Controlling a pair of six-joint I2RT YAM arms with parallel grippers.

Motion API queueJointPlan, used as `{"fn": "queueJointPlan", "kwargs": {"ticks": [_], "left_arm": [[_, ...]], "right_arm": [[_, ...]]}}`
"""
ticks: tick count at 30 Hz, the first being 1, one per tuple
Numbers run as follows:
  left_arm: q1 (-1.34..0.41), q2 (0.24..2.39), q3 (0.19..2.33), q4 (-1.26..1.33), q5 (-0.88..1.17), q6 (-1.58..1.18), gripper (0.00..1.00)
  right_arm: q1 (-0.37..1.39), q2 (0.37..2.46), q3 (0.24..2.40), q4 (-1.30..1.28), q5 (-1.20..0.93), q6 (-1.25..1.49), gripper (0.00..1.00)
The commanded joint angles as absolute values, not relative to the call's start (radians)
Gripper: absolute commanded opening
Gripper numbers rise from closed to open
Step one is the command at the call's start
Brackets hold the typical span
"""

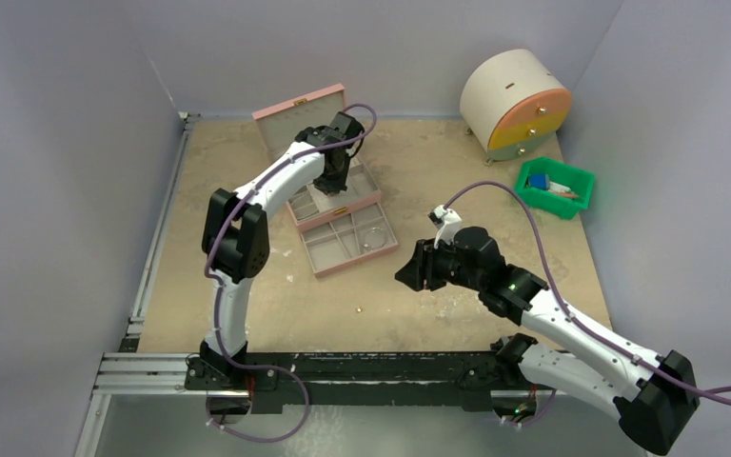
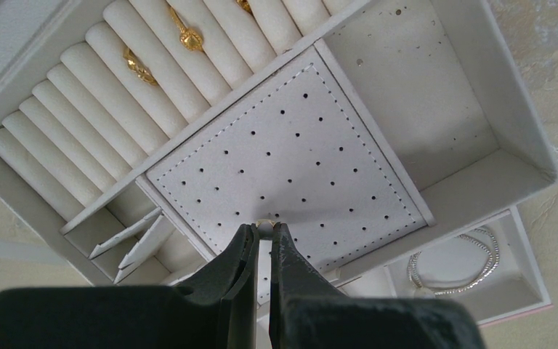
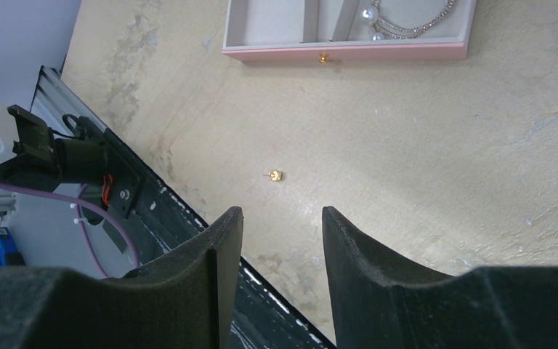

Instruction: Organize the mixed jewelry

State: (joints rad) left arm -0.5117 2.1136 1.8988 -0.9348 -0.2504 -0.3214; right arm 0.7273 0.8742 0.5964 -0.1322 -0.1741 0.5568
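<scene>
On the tabletop (image 1: 295, 314), upper centre of the overhead view, a pink jewelry box (image 1: 335, 211) lies open. My left jaws pinch a tiny stud (image 2: 264, 227) over its perforated pad (image 2: 290, 160). My right jaws stand apart, a loose gold stud (image 3: 276, 175) just beyond them.

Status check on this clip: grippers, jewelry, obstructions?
Left gripper shut on tiny stud over perforated pad. Right gripper open above loose gold stud on table. Nothing in the way.
</scene>
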Motion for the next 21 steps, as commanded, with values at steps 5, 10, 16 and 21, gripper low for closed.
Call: {"fn": "queueJointPlan", "kwargs": {"ticks": [5,10,16,21], "left_arm": [[-0.509,2.043,1.872,-0.882,-0.232,-0.318,0.0],[-0.509,2.02,1.859,-0.868,-0.234,-0.317,0.0],[-0.509,2.016,1.858,-0.868,-0.237,-0.314,0.0],[-0.509,2.035,1.858,-0.871,-0.239,-0.314,0.0]], "right_arm": [[0.728,0.849,0.624,-0.124,-0.175,0.55,0.47],[0.728,0.859,0.626,-0.112,-0.173,0.554,0.47],[0.727,0.862,0.627,-0.109,-0.173,0.556,0.48],[0.728,0.861,0.625,-0.109,-0.174,0.558,0.48]]}}
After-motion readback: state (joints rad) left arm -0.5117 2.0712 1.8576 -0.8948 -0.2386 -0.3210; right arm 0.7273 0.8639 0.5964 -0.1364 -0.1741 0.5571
